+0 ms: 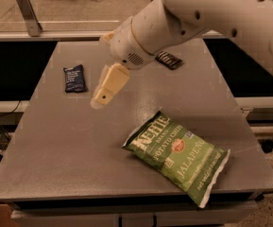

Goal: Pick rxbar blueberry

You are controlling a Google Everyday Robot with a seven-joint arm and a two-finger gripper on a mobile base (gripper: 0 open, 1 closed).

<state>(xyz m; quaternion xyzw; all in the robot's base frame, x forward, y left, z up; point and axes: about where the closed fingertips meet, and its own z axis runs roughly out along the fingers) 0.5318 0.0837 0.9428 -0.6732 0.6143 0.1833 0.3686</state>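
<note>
The rxbar blueberry [74, 78] is a small flat dark navy wrapper with faint white text, lying flat on the grey table [55, 150] at its left rear. My gripper [103, 94] is cream-coloured and hangs from the big white arm, pointing down and left above the table. It is a short way to the right of the bar and slightly nearer the front, not touching it. Nothing shows in the gripper.
A large green Kettle jalapeño chip bag [178, 155] lies at the front right of the table. A black bar wrapper with white lettering [169, 59] lies at the rear, partly under the arm. A metal rail and floor run behind the table.
</note>
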